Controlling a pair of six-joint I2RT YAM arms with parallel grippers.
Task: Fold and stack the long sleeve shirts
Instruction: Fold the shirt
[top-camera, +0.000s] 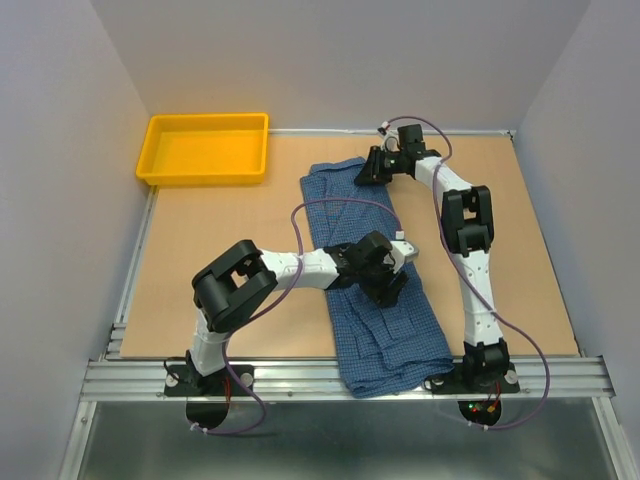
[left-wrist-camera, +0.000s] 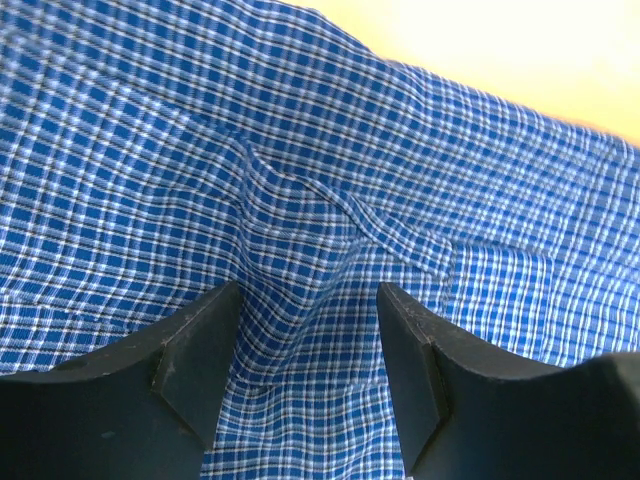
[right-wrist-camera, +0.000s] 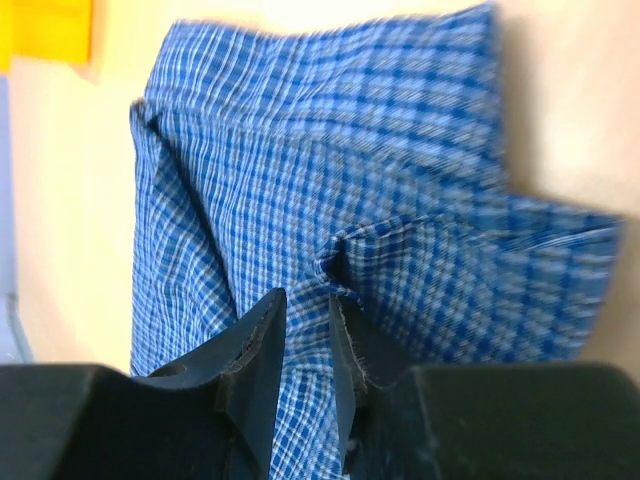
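the shirt (top-camera: 392, 338), blue with a fine check, lies as a long rumpled strip on the table (top-camera: 220, 285). it runs from 12 o'clock near the far edge down to 6 o'clock, where its lower end hangs a little over the near edge, between the two arm bases. its far end is somewhat narrower and spreads toward 11 o'clock.

the right gripper (top-camera: 366, 168) sits at the shirt's 12 o'clock end. in the right wrist view its jaws are narrow, nipped on a raised fold of the shirt (right-wrist-camera: 330, 140), with the cloth edge passing between the fingers (right-wrist-camera: 262, 345).

the left gripper (top-camera: 386, 276) is down over the middle of the shirt, its arm reaching in from 8 o'clock. in the left wrist view the jaws stand wide apart, the fingers (left-wrist-camera: 200, 350) resting on the shirt (left-wrist-camera: 300, 150), and a soft ridge of cloth rises in the gap without being clamped.

a yellow tray (top-camera: 205, 181) sits at 10 o'clock from the shirt, in the table's far left corner, well apart from the cloth.
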